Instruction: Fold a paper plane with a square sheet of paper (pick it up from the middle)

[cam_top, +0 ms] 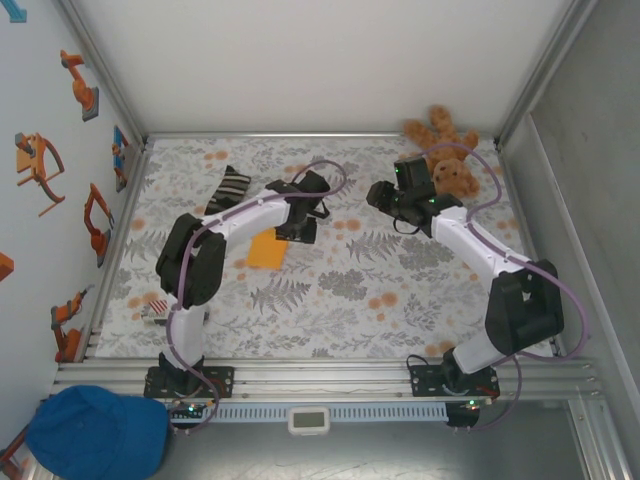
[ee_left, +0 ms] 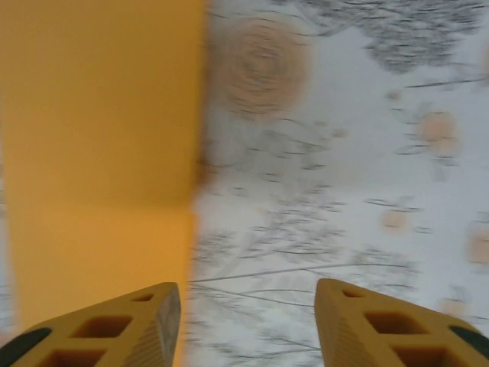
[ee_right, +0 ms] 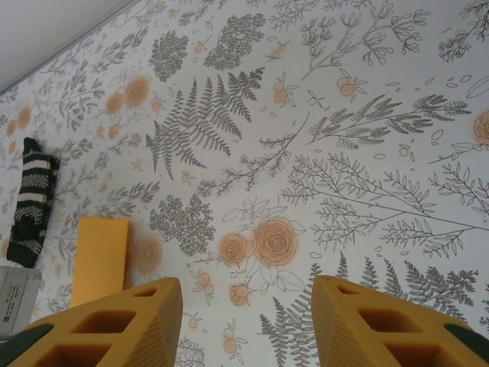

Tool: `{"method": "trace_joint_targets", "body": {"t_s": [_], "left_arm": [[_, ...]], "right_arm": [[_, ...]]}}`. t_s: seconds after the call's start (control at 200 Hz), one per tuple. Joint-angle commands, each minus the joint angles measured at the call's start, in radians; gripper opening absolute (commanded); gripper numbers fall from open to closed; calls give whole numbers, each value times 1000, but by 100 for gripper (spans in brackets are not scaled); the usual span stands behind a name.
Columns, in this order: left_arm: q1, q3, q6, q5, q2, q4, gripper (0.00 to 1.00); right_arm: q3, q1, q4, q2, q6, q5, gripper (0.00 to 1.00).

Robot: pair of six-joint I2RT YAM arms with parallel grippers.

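a: what are the left jaws doing?
b: they're standing partly open, holding nothing, hovering at the edge of the orange-yellow paper [ee_left: 99, 153] that's lying flat on the floral surface [ee_left: 344, 153]. the right jaws are gaping about the same, empty, well apart from it.
a: anything around?
b: one striped sock [cam_top: 232, 188] and one teddy bear [cam_top: 445, 150] are sitting nearby, nothing blocking.

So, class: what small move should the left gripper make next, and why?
Probably shift the left gripper sideways over the paper: its jaws stand open and empty, with only one finger above the flat paper's edge.
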Motion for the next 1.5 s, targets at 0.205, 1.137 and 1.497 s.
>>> {"method": "trace_joint_targets", "body": {"t_s": [0.205,1.137,1.497], "left_arm": [[240,-330,-186,435,-278,361,63],[534,-569,-208,318,-503,285,93],[462,-559,-181,508,-448,383,93]], "right_arm": [[109,109,42,220,-20,-165,39],[603,357,-176,789,-134,-332,25],[442,276,-434,614,-591,-208,25]]}}
